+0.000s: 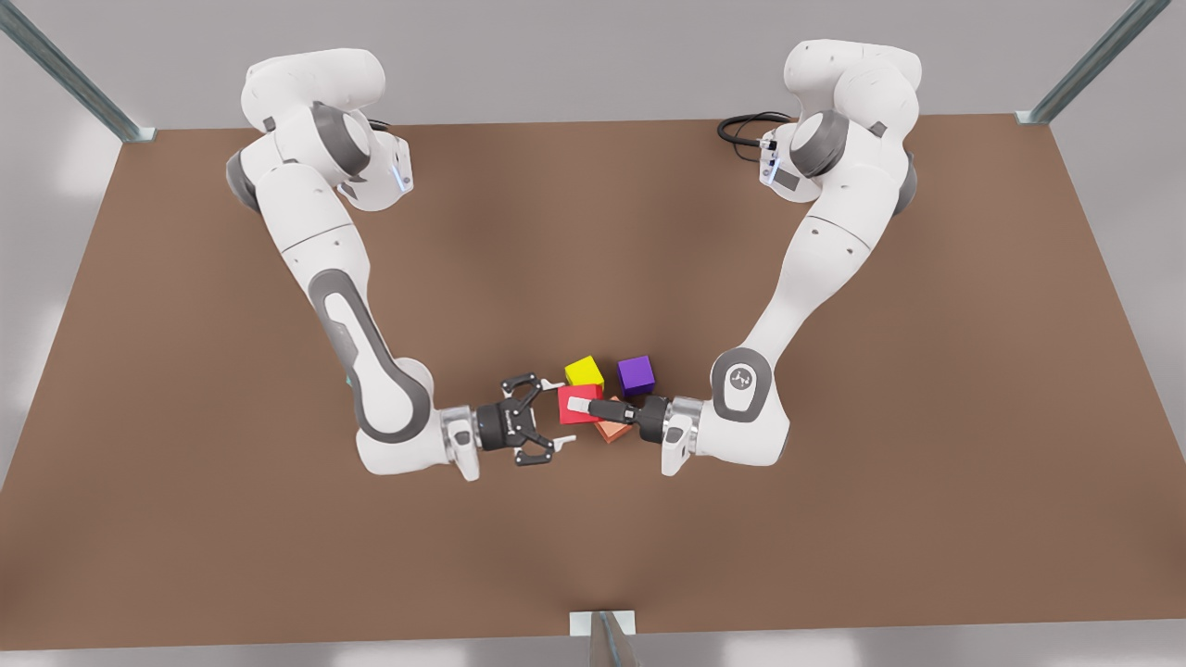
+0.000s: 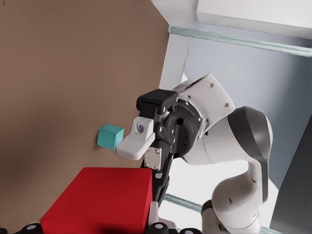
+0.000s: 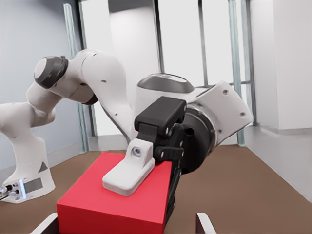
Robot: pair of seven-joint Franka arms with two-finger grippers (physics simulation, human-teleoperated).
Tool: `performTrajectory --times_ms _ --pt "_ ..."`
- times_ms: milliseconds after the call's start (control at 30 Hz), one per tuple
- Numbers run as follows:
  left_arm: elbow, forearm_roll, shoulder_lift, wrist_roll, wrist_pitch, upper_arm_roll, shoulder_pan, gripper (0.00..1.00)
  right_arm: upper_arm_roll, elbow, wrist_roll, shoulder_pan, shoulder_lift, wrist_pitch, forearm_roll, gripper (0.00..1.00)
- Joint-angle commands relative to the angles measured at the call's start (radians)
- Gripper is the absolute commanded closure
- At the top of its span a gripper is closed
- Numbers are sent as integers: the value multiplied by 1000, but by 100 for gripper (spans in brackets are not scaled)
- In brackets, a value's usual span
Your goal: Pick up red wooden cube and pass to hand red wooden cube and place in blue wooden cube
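My left gripper (image 1: 582,406), on the arm at the front view's right, is shut on the red wooden cube (image 1: 579,392) and holds it off the table. One white finger (image 3: 126,176) lies across the cube's (image 3: 97,207) top face. My right gripper (image 1: 559,415), on the arm at the front view's left, faces it and is open. Its fingertips (image 1: 556,384) stand to either side of the cube's near end. In the left wrist view the red cube (image 2: 97,200) is close, and the blue wooden cube (image 2: 109,136), teal, rests on the table beyond it.
A yellow cube (image 1: 585,371) and a purple cube (image 1: 637,374) sit on the brown table (image 1: 278,574) just behind the grippers. A salmon-orange cube (image 1: 611,432) lies partly under my left gripper. Metal frame posts stand at the table's corners.
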Motion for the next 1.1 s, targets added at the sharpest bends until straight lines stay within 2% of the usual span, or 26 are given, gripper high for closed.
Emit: performTrajectory --times_ms 0,500,533,567,600,633,733,800,867,933,1033,1067 --pt "0 -9 -1 82 -2 -1 0 38 1 2 -134 6 -1 18 12 0" --pt "0 -9 -3 80 16 -2 -3 38 1 16 -126 52 37 97 38 1" --pt "0 -9 -3 80 16 -2 -3 38 1 17 -126 54 37 101 38 9" --pt "0 -9 -3 80 16 -2 -4 38 1 19 -126 54 37 101 38 34" --pt "0 -9 -1 82 16 -2 -6 38 1 22 -126 54 37 101 36 52" --pt "0 -9 -3 80 16 -2 -6 38 1 22 -128 54 37 103 36 56" --pt "0 -11 -3 79 16 -4 -4 38 1 22 -128 54 37 103 36 57" --pt "0 -9 -3 80 16 -4 -4 0 1 22 -126 54 37 103 36 57" --pt "-2 -3 -9 31 3 -4 2 0 1 22 -126 54 37 103 36 57" --pt "0 118 -32 -53 -36 -4 34 0 1 20 -126 54 37 103 36 57" --pt "0 245 -67 -65 -278 -4 161 0 -4 17 -120 46 32 101 33 57" --pt "1 417 -107 -64 -407 -8 232 0 -12 16 -116 18 22 89 12 57"
